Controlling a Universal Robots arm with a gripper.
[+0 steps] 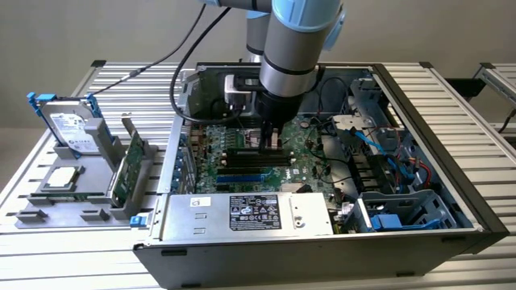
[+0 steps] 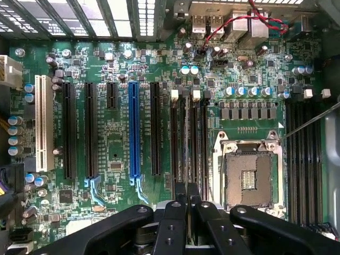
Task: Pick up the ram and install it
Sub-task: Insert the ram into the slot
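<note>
Ram (image 2: 187, 197) seems to be riding edge-on in the gripper (image 1: 270, 144), which is pinching it with fingers nearly together and hanging right over the black memory slots (image 2: 189, 141) beside the processor socket (image 2: 248, 178), so pickup's looking done but it isn't seated yet.

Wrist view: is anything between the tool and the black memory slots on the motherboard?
Nothing visible does. The tool hangs over the black memory slots, which look empty; the red and black wires lie off at the board's edge.
</note>
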